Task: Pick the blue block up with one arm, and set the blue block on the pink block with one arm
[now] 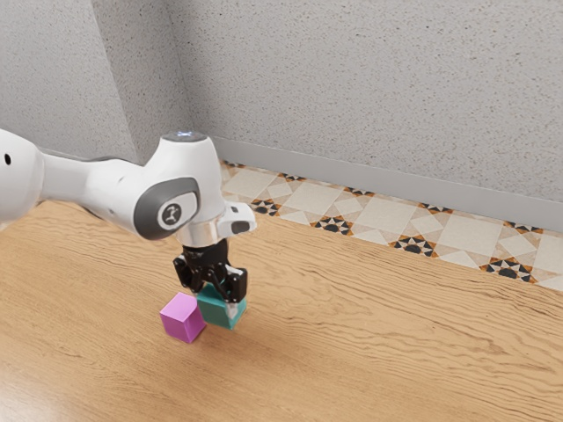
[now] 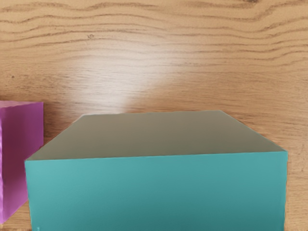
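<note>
End effector (image 1: 215,302) down over blue block (image 1: 221,316), clamped or not unclear, pink block (image 1: 182,318) just beside

A white Franka arm (image 1: 114,189) enters from the left edge of the frame and bends down over a light wooden counter (image 1: 396,343). Its black end effector (image 1: 214,297) points straight down in the lower left-centre, its two fingers pressed against opposite sides of a teal block (image 1: 220,314), one at the block's far left, the other, with a pale pad, on its near right. A pink block (image 1: 182,317) sits on the counter just beside the teal block, toward the lower left, their edges touching or nearly so. Beyond the counter, across the right of the frame, runs a patterned tile floor (image 1: 457,233), bordered by a grey baseboard (image 1: 396,180) and a speckled grey wall (image 1: 352,79).
</note>
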`<action>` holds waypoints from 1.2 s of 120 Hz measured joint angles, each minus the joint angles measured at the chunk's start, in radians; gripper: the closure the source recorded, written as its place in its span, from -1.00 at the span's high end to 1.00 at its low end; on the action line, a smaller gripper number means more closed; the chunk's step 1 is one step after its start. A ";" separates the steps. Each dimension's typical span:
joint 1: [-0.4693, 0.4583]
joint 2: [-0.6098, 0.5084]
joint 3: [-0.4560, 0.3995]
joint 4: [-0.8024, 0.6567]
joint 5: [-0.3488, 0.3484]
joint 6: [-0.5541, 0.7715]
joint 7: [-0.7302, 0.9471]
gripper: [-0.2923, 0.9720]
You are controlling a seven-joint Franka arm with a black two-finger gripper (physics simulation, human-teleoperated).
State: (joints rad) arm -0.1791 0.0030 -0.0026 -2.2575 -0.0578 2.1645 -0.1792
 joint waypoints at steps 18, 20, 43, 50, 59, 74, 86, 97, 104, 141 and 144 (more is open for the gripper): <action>-0.025 -0.026 0.087 -0.004 -0.004 -0.022 0.058 0.02; -0.028 -0.029 0.097 -0.004 -0.005 -0.025 0.065 0.02; 0.030 -0.044 0.163 -0.007 -0.006 -0.046 0.141 0.02; 0.057 -0.048 0.170 -0.014 -0.007 -0.050 0.161 0.02; 0.069 -0.053 0.170 -0.027 -0.006 -0.052 0.182 0.03; -0.006 -0.052 0.170 -0.033 -0.004 -0.048 0.208 0.03; -0.070 -0.047 0.188 -0.035 -0.004 -0.042 0.227 0.02; -0.066 -0.046 0.197 -0.036 -0.004 -0.038 0.243 0.02; -0.045 -0.046 0.198 -0.036 -0.004 -0.037 0.252 0.02; -0.014 -0.050 0.199 -0.049 -0.002 -0.031 0.285 0.03; -0.019 -0.050 0.199 -0.050 -0.002 -0.031 0.287 0.03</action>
State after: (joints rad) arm -0.1977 -0.0470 0.1962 -2.3070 -0.0601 2.1339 0.1082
